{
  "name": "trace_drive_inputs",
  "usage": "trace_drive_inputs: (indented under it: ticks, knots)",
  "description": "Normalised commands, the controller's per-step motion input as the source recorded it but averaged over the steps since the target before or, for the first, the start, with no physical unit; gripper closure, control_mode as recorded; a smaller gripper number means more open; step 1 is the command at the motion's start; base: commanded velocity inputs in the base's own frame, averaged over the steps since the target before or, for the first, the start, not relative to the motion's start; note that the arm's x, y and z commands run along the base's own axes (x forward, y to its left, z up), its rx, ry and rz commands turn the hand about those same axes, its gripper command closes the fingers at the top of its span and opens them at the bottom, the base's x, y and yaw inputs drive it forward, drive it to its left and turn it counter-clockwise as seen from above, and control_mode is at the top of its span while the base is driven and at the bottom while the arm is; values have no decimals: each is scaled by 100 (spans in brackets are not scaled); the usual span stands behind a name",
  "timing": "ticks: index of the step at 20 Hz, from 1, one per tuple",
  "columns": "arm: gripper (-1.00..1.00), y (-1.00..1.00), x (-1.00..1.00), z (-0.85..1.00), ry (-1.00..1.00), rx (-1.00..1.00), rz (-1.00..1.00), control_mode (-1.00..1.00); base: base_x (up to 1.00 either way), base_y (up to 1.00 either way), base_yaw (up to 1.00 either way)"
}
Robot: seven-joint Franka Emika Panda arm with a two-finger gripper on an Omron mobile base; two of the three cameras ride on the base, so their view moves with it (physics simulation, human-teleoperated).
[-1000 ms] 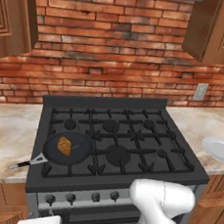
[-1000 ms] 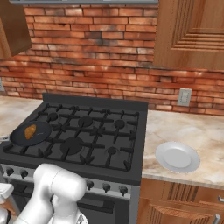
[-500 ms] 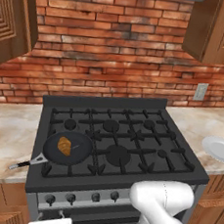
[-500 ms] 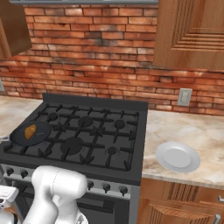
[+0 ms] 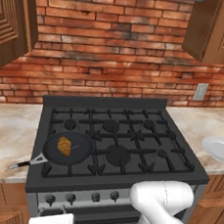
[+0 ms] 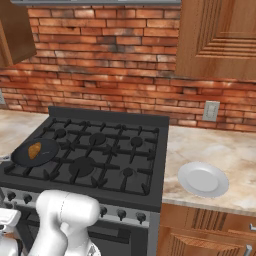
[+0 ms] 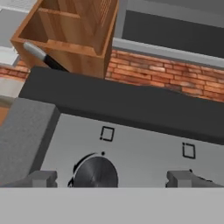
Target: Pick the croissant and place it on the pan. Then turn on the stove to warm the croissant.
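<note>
The small golden croissant [image 5: 64,145] lies in the round black pan [image 5: 79,154], up beyond the gripper [image 7: 109,180]; the hand has dropped to the leftmost dark knob [image 7: 95,171], fingers [image 7: 43,178] spread; ignition comes next.

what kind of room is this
A home-style kitchen, it seems: a six-burner gas stove set in a stone counter, wooden cabinets above, and a brick backsplash.

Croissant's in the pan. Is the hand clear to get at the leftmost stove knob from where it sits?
Probably yes. In the hand view the knob sits straight ahead between the two fingertips, on the bare grey stove front, with nothing between. The hand hangs low before that panel.
</note>
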Motion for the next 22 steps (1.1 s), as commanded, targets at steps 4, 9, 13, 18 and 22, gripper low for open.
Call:
trace_drive_inputs:
  ticks: [4,9,13,18,22]
  knots:
    - [-100,-1,8,6,-11,0,0,-100,0,0,0]
    - [-100,-15,24,2,-10,0,0,-100,0,0,0]
    - [-100,-32,44,0,-9,3,0,-100,0,0,0]
    - [-100,-26,46,-1,-7,3,0,-100,0,0,0]
    - [-100,-1,39,-10,-9,1,0,-100,0,0,0]
